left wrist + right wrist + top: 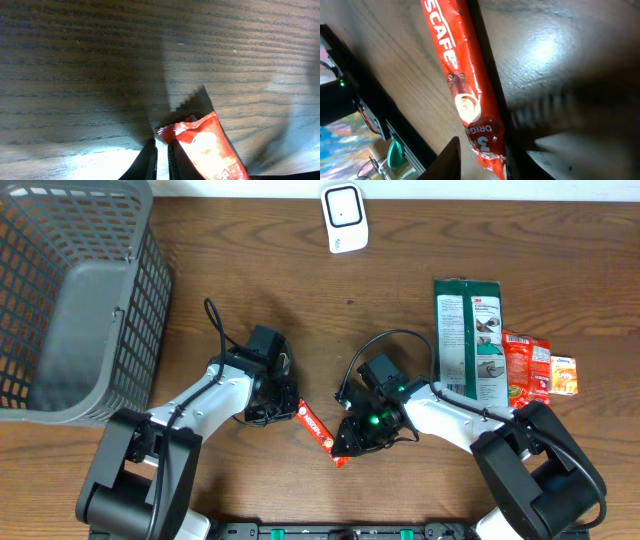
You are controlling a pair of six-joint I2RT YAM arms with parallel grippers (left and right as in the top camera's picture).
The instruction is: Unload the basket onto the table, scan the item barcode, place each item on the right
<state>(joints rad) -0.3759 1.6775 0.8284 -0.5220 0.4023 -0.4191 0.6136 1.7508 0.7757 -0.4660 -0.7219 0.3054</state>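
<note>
**Overhead view: sachet spanned between both tools, scanner not yet addressed**

1. Wire basket (120, 310) stands well to the left of the left tool, apart from the work. Judged a drop-off point, not in use at this step.

2. Left tool (284, 412) is closed almost fully, its fingers (149, 161) pinching the serrated end of the red coffee sachet (318, 428). The wrist view shows a shadow under that end, so it is probably raised off the surface (250, 270).

3. The sachet runs diagonally from the left tool down to the right tool, its printed front up in the right wrist view. No barcode is visible, so it is presumably underneath. That would explain a two-ended hold, which allows turning.

4. Right tool (352, 442) straddles the sachet's far end, partly open. One finger (449, 157) stands clear of the foil with a gap showing. The other is blurred. No grip confirmed.

5. White scanner (343, 217) sits well beyond both tools at the far edge.

6. Green packet (470, 340) and red packets (525, 368) lie right of the right tool, untouched.
</note>
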